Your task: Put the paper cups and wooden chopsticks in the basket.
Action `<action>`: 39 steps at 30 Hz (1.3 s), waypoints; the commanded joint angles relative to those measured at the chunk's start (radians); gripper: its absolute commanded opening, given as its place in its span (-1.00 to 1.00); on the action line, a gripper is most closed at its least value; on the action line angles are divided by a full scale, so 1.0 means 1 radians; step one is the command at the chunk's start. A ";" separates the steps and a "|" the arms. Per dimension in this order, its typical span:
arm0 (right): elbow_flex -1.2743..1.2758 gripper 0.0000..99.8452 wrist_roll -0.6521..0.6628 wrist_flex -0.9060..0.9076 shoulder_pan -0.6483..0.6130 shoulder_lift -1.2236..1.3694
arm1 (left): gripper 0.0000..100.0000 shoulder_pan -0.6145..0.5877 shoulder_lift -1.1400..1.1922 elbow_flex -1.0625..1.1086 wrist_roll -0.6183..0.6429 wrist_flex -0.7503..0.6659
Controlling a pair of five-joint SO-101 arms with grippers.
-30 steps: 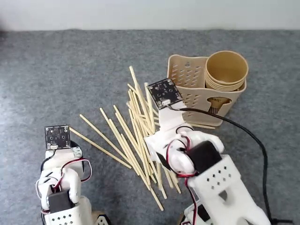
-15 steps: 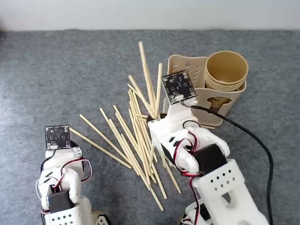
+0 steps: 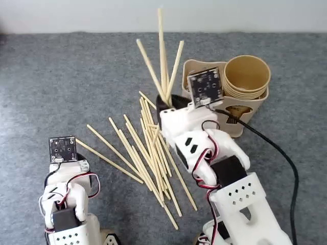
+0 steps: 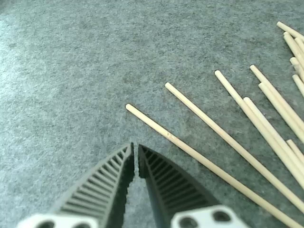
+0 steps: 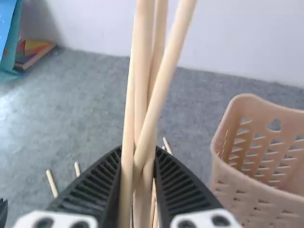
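Two-arm clearing task, at the moment of a chopstick transfer. The right pincer [image 3: 166, 103] is clenched on a chopstick bundle [image 3: 163, 56] of about three sticks, gripped near their lower ends and held close to upright, so that the free ends fan out above it; in the right wrist view the same chopstick bundle [image 5: 142, 71] rises between the two black jaws of the right pincer [image 5: 137, 154]. The bundle stands just beside the left side of the beige perforated basket [image 3: 225, 116], not yet over its opening. The stacked paper cups [image 3: 248, 76] sit nested in one compartment of the basket, so the cup part of the task appears complete. The adjoining compartment is partly hidden by the right arm's wrist board, and its contents cannot be judged. A large scatter of loose chopsticks [image 3: 148, 153] lies on the grey counter [image 3: 61, 76] between the two arms, which suggests that most of the chopstick work is left. The left pincer [image 4: 134, 146] is clenched on nothing and hangs low over the counter, its tips near the end of the nearest chopstick [image 4: 190, 152] but apart from it. Judged overall, the task is roughly at its midpoint: one bundle awaits release into the basket, and several more pick-ups seem necessary.
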 commanded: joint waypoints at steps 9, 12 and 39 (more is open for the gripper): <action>-0.219 -0.99 -0.012 -0.090 0.168 -0.013 | -0.97 0.003 -0.012 -0.005 -0.012 -0.018; -0.292 -0.99 -0.011 -0.090 0.213 0.048 | -0.97 0.003 -0.012 -0.005 -0.012 -0.018; -0.519 -0.99 0.040 -0.246 0.363 0.595 | -0.97 0.003 -0.012 -0.005 -0.012 -0.018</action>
